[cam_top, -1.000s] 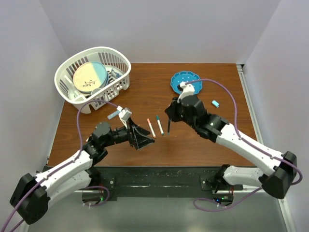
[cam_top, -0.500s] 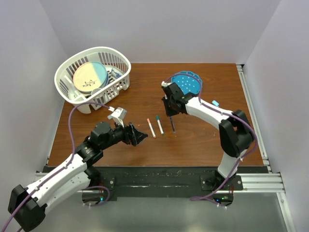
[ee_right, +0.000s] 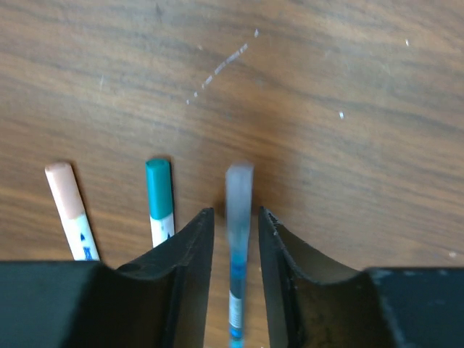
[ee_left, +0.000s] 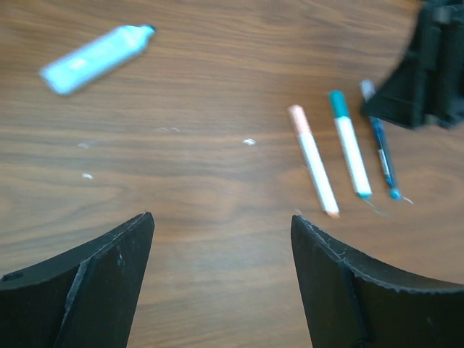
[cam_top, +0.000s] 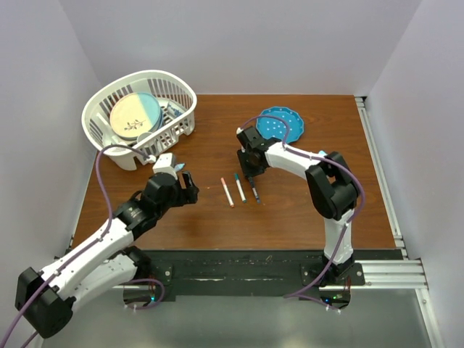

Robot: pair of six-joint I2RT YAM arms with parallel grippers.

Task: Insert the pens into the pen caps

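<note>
Lying side by side on the wooden surface (cam_top: 304, 203) are three thin pens. Their long axes are parallel and run roughly near-to-far, with the coloured ends pointing away from the arm bases: a salmon-ended pen (cam_top: 227, 193), a teal-ended pen (cam_top: 240, 188) and a dark blue pen (cam_top: 254, 191). The right tool (ee_right: 234, 212) straddles the dark blue pen near its greyish end, jaws narrow, with a sliver of gap on either side. The left tool (ee_left: 221, 217) hangs spread wide, holding nothing, to the left of the three. A thicker light blue pen (ee_left: 98, 58) lies apart from them, set diagonally.
</note>
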